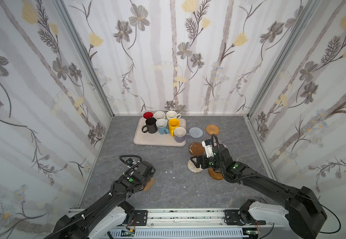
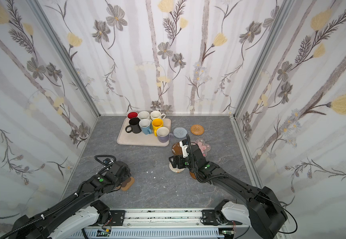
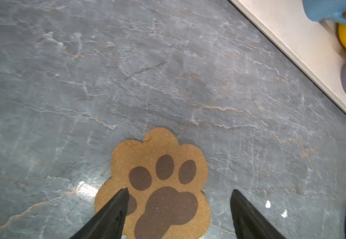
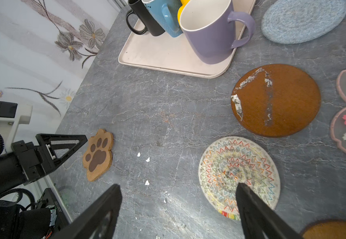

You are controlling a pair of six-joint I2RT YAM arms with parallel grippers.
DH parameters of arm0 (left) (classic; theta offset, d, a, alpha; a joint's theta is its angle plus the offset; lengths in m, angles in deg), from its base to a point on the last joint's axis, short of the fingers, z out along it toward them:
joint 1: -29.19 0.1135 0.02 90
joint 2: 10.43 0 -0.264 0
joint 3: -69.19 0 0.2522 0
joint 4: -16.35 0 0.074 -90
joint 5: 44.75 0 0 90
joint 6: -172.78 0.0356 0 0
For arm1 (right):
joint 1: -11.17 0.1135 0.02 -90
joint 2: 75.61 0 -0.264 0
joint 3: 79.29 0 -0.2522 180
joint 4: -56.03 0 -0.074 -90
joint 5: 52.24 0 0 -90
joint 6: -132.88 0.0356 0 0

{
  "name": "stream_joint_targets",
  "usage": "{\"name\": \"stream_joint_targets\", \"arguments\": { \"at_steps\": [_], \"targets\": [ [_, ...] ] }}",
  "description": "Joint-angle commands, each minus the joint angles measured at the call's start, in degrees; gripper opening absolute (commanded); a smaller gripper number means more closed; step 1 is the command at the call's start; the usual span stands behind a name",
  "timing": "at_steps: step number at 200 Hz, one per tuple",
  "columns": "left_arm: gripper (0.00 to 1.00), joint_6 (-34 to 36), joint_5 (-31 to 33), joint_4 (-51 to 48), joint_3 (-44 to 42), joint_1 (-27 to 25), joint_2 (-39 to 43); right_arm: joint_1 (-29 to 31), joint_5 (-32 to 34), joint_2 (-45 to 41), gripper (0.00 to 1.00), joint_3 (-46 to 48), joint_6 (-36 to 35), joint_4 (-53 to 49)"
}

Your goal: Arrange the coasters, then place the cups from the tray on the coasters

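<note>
The left end effector is hovering with its fingers spread wide over the cork-brown paw-print coaster. That coaster is lying flat on the grey marbled worktop, well apart from the other mats; whether a fingertip is touching it I cannot tell. The right end effector is likewise standing spread and gripping nothing, with one finger hanging over the whitish round coaster stitched with coloured zigzags.

Just beyond that mat, a scuffed amber-brown disc coaster is lying near a corner of the large beige rectangular tray, with the clear pink-flower coaster beside it. A second amber-brown disc is showing partly under the right arm. The pale blue crochet coaster and the woven rattan coaster are lying to the right of the tray.

Standing upright on the tray are the black mug, light blue mug, yellow mug, lavender mug, red-lined mug and two white mugs.
</note>
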Motion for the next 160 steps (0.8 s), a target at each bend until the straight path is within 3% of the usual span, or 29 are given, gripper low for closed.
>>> {"name": "stream_joint_targets", "arguments": {
  "at_steps": [1,37,105,160],
  "targets": [
    [0.81,-3.47,2.83,-0.58,-1.0,0.97,1.16,0.15,-1.07,0.57,0.87,-0.33,-0.96,3.58],
    [0.71,-3.7,1.14,0.63,-2.54,1.1,-0.98,0.13,-0.93,0.69,0.87,-0.36,-1.67,3.18],
    [0.67,-3.6,-4.35,6.11,-5.43,-0.31,-5.32,0.06,-1.82,3.13,0.87,-0.94,-1.95,4.63],
    [0.65,-7.1,-4.52,8.1,-5.56,-6.88,-7.06,0.04,-1.94,4.33,0.87,-2.15,-1.69,4.39]
  ]
}}
